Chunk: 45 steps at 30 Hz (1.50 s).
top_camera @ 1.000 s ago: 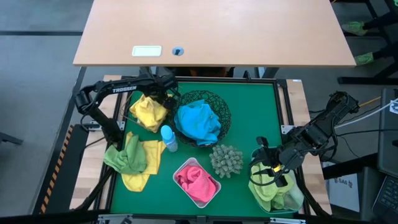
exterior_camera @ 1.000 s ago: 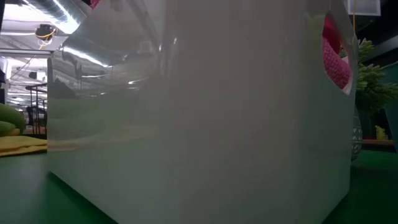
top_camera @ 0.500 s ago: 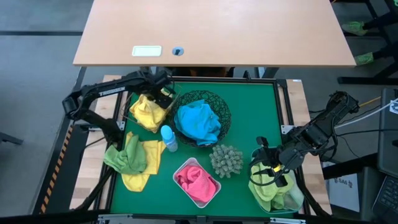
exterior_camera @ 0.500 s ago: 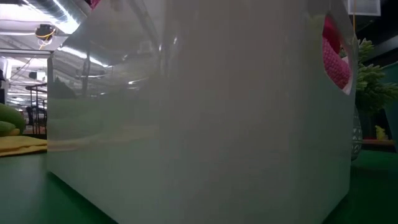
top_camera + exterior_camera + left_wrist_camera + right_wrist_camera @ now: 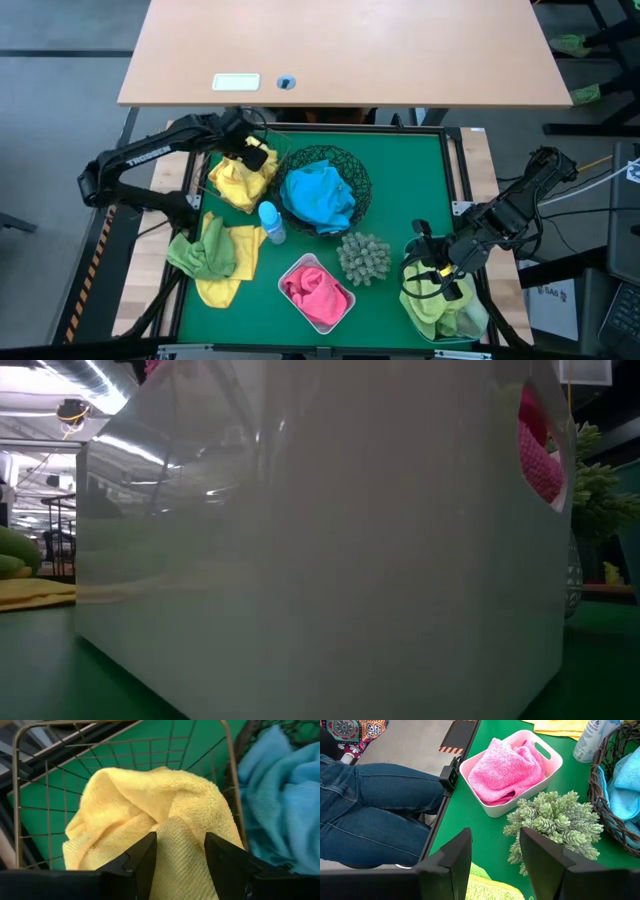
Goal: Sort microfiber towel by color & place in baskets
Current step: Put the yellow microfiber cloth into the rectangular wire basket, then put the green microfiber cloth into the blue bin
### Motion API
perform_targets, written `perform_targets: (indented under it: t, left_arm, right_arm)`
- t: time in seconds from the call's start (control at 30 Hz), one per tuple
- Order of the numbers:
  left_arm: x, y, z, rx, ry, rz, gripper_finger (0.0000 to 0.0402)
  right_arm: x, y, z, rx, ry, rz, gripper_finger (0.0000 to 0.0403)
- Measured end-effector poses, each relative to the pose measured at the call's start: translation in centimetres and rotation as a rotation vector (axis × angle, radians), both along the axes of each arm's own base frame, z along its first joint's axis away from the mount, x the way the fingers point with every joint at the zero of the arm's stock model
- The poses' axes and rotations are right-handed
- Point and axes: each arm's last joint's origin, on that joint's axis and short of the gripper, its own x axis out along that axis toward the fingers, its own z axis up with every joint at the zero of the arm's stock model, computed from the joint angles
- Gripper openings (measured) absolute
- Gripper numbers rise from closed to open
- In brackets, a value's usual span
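Note:
My left gripper [image 5: 252,155] [image 5: 180,865] hangs open just over the yellow towels [image 5: 238,182] [image 5: 150,810] heaped in the thin wire basket [image 5: 30,780]. My right gripper [image 5: 440,268] [image 5: 495,865] is open above the lime green towels [image 5: 435,305] [image 5: 485,887] in the translucent tub at the table's near right. Blue towels [image 5: 318,197] fill the black mesh bowl [image 5: 355,165]. A pink towel [image 5: 318,292] [image 5: 505,767] lies in the white tub [image 5: 547,767] [image 5: 300,560]. A loose green towel [image 5: 205,250] lies on a loose yellow towel [image 5: 225,275] near the left edge.
A small blue bottle [image 5: 270,222] stands between the wire basket and the bowl. The spiky grey-green ball [image 5: 363,258] [image 5: 555,825] sits between the white tub and the bowl. A seated person's legs in jeans [image 5: 370,815] are beside the table's near edge. Bare green mat [image 5: 410,180] shows at far right.
The left arm's elbow has swung toward the table's left, and its gripper has shifted a little left over the wire basket. The yellow towels stay heaped in the basket. The right arm has kept still.

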Motion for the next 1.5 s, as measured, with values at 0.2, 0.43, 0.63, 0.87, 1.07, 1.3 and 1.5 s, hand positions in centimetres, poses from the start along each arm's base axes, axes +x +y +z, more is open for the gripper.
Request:
perform_targets:
  t: [0.2,0.43,0.63,0.87,1.07,1.3,1.5]
  left_arm:
    - [-1.1,-0.8,1.3,0.01,-0.075,-0.015,0.0161]
    - [-2.4,-1.7,2.6,0.035,-0.15,0.003,0.016]
    - [-3.7,-3.3,3.3,-0.144,-0.262,-0.045,0.016]
    - [-5.8,-6.8,2.6,-0.498,-0.136,0.001,0.016]
    - [-7.1,-9.3,2.5,-0.596,0.002,0.05,0.016]
    - [-6.5,-11.6,2.4,-0.59,0.042,0.096,0.016]
    - [-5.0,-14.3,1.8,-0.606,0.134,0.053,0.016]
  right_arm:
    - [0.0,0.0,0.0,0.0,0.0,0.0,0.0168]
    - [0.0,0.0,0.0,0.0,0.0,0.0,0.0168]
    - [0.0,0.0,0.0,0.0,0.0,0.0,0.0168]
    - [0.0,0.0,0.0,0.0,0.0,0.0,0.0168]
    - [0.0,0.0,0.0,0.0,0.0,0.0,0.0168]
    - [0.0,0.0,0.0,0.0,0.0,0.0,0.0168]
    - [0.0,0.0,0.0,0.0,0.0,0.0,0.0168]
